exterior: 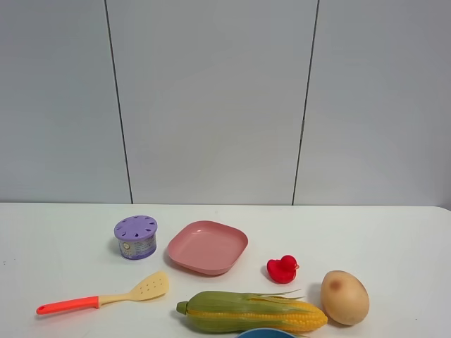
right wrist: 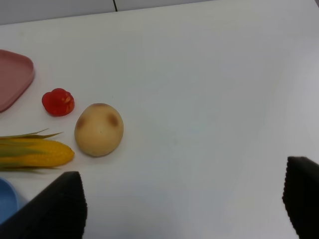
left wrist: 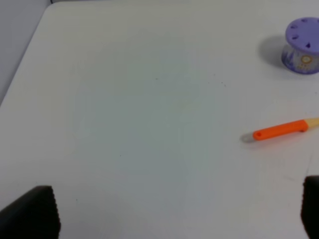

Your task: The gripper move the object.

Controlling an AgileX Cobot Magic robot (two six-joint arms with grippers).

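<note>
The object, a squat round canister point(exterior: 136, 237) with a lilac holed lid and purple label, stands on the white table left of the pink plate point(exterior: 208, 246). It also shows in the left wrist view point(left wrist: 302, 46), far from the fingers. No arm shows in the exterior high view. My left gripper point(left wrist: 179, 211) is open and empty over bare table, its black fingertips point(left wrist: 35, 211) wide apart. My right gripper point(right wrist: 184, 204) is open and empty, fingertips point(right wrist: 55, 206) wide apart, near the potato.
A spatula with an orange handle point(exterior: 106, 299) lies in front of the canister; its handle shows in the left wrist view point(left wrist: 279, 131). A red duck point(exterior: 282, 269), a corn cob point(exterior: 250, 312), a potato point(exterior: 344, 297) and a blue rim point(exterior: 266, 333) sit front right.
</note>
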